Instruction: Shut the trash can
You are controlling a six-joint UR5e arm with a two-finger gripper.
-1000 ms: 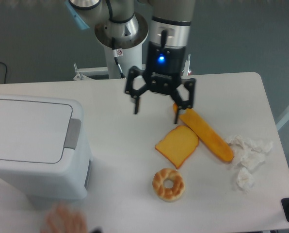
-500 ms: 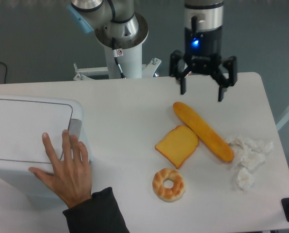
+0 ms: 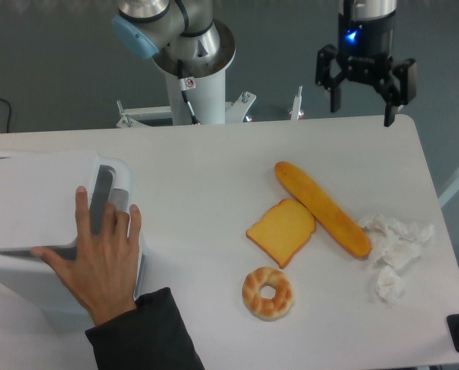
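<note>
Hand (image 3: 98, 258) lifting trash can (image 3: 52, 223) lid, gripper (image 3: 362, 109) spread apart above table edge

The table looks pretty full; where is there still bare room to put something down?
The widest bare stretch lies between the trash can with the person's hand on it and the bread slice. The far strip behind the baguette is bare too, under the open end effector. The right side is crowded: baguette, donut, crumpled tissues.
</note>
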